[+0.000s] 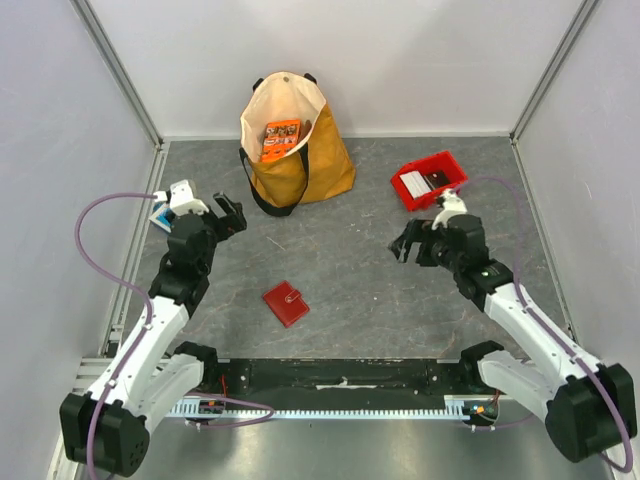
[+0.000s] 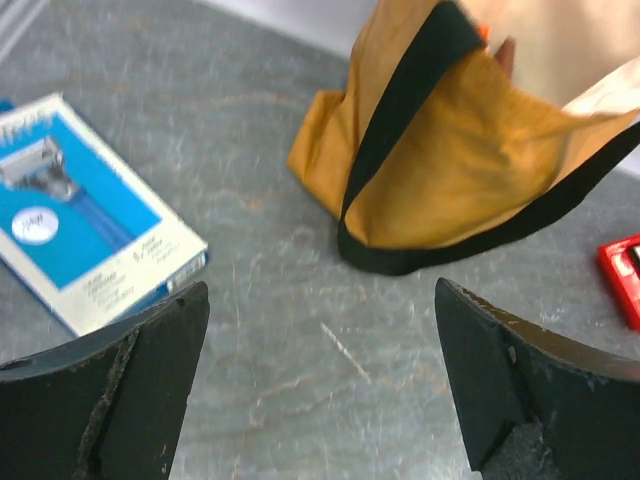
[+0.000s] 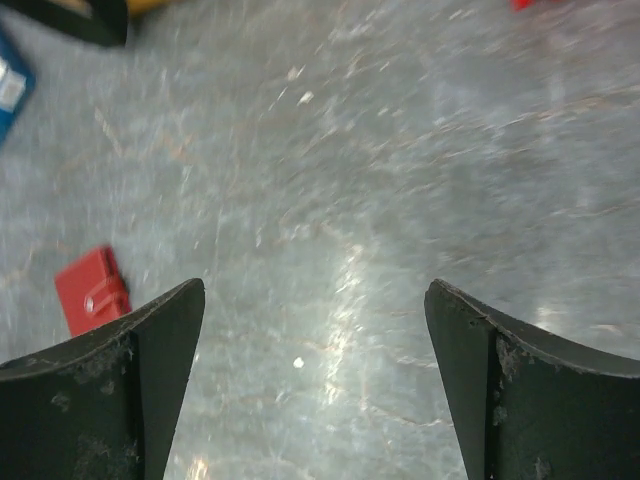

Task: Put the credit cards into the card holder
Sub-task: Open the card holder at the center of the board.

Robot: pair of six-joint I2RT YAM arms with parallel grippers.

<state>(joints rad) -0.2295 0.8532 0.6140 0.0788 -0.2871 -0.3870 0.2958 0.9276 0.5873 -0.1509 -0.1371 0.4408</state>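
— Where is the card holder [image 1: 286,303]?

— Flat on the grey table [image 1: 350,270], near the front edge and roughly midway between the two arms. It is folded shut with its snap tab on top. The right wrist camera catches it low on the left, beside the left finger, with nothing touching it.

— And the credit cards [image 1: 434,181]?

— In the red bin [image 1: 403,190], far right. Whitish and dark faces show inside; I cannot count them.

— The left gripper [image 1: 232,215]?

— Jaws spread wide and empty, above bare table on the left. The blue-and-white box [image 2: 80,225] lies just to its left, and the mustard tote bag [image 1: 300,165] stands beyond it at the far wall, with an orange packet [image 1: 282,139] inside.

— The right gripper [image 1: 402,243]?

— Also wide apart, holding nothing. It hangs over bare table just near of the bin and well apart from the card holder.
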